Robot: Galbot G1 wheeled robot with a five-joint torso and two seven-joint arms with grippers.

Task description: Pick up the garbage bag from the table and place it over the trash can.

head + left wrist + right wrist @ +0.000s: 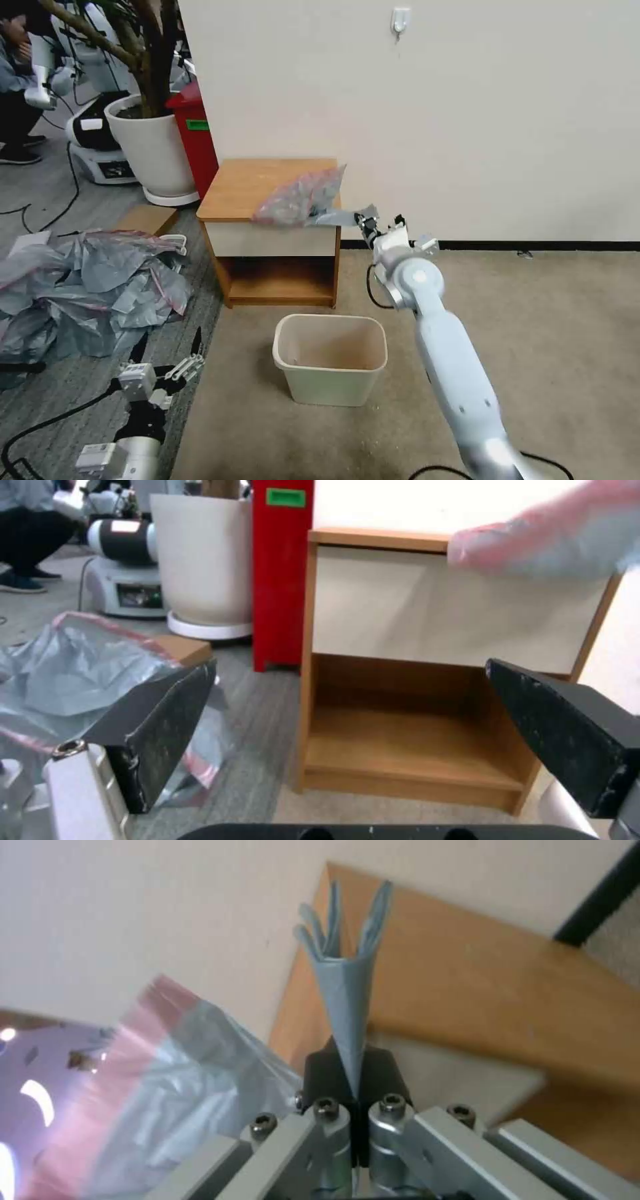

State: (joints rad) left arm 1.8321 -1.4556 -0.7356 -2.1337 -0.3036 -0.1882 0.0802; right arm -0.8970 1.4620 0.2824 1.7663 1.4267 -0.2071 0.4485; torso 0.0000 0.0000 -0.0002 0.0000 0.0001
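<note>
Where its jaws meet, right gripper [350, 1075] pinches garbage bag [300, 198].

**Film, Wood and Metal**

The garbage bag [300, 197] is thin, crinkled translucent plastic film (faintly glossy). The table [247, 180] has a smooth matt wood top and a matt white drawer front. The trash can [330, 377] is smooth matt plastic. The right gripper [353, 1075] has matt black pads on brushed metal brackets.

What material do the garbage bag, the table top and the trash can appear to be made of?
Garbage bag: thin translucent grey plastic film with a pink band; it crumples where the right hand pinches it.
Table: apparently wood or wood-look board, matt light brown.
Trash can: probably moulded plastic, smooth cream, rounded corners.
</note>
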